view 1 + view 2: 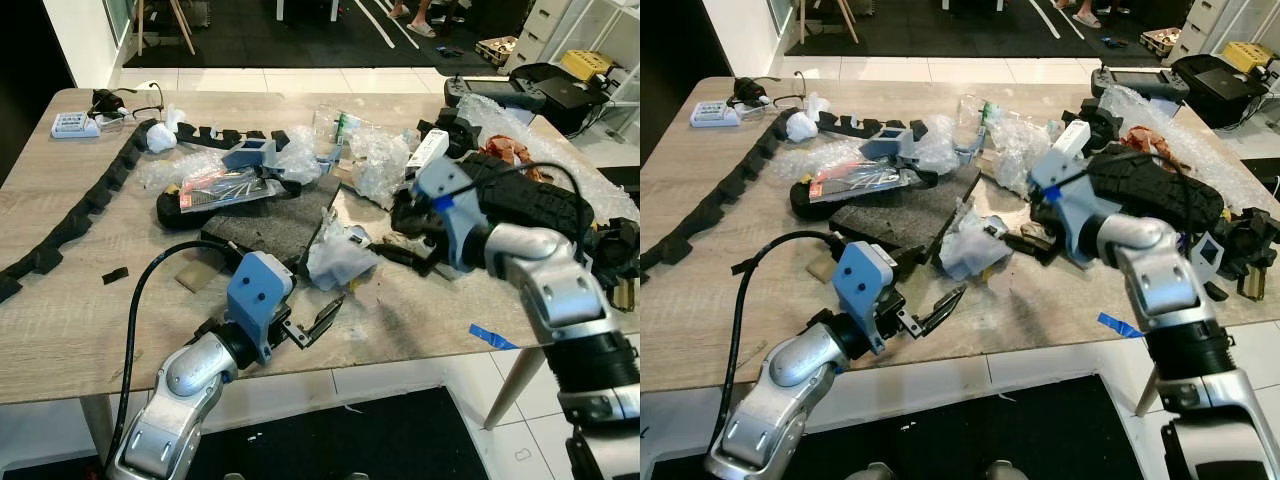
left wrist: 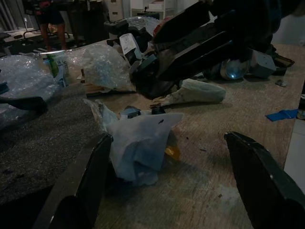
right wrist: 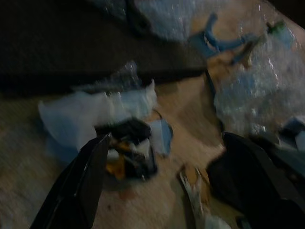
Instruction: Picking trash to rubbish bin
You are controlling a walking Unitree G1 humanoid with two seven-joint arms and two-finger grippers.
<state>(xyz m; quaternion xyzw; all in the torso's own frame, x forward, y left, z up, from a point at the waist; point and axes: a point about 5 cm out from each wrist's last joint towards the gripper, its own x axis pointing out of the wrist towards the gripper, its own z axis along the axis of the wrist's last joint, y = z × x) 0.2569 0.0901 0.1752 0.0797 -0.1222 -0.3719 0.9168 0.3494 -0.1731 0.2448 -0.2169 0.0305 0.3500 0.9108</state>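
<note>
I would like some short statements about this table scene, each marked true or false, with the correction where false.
1. The left hand is open, its fingers pointing toward the crumpled white plastic bag. True.
2. The left hand already holds the bag. False: its fingers are spread and nothing is between them; the bag lies on the wooden table ahead of it.
3. The right hand is low over the clutter beside the bag. True.
4. A piece of blue tape lies near the table's front edge. True.
5. The dark foam slab lies on the floor. False: it lies on the table, behind the bag.
</note>
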